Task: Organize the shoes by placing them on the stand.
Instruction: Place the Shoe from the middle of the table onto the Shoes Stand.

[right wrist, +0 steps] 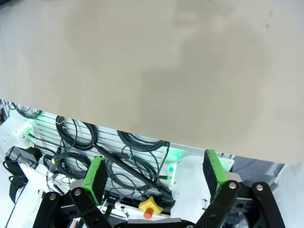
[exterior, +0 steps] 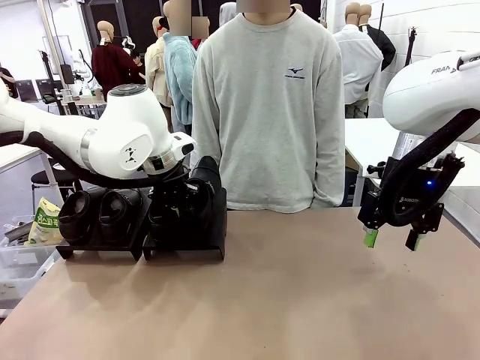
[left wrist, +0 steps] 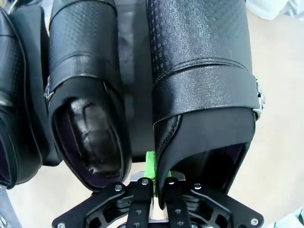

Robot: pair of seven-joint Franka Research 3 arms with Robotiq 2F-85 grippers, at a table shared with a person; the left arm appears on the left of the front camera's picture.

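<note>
Three matte black clog-like shoes (exterior: 99,214) sit on the low black two-platform stand (exterior: 184,244) at the left of the tan table (exterior: 285,300). The left gripper (left wrist: 154,183) (jaws pinching) clamps the heel rim of a strapped black shoe (left wrist: 202,95) over the stand's right platform. The right gripper (exterior: 391,240) hovers, jaws spread.

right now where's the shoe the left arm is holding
Front view: the shoe is at the right end of the stand, pinched at its heel rim by the left gripper, beside another shoe.
</note>
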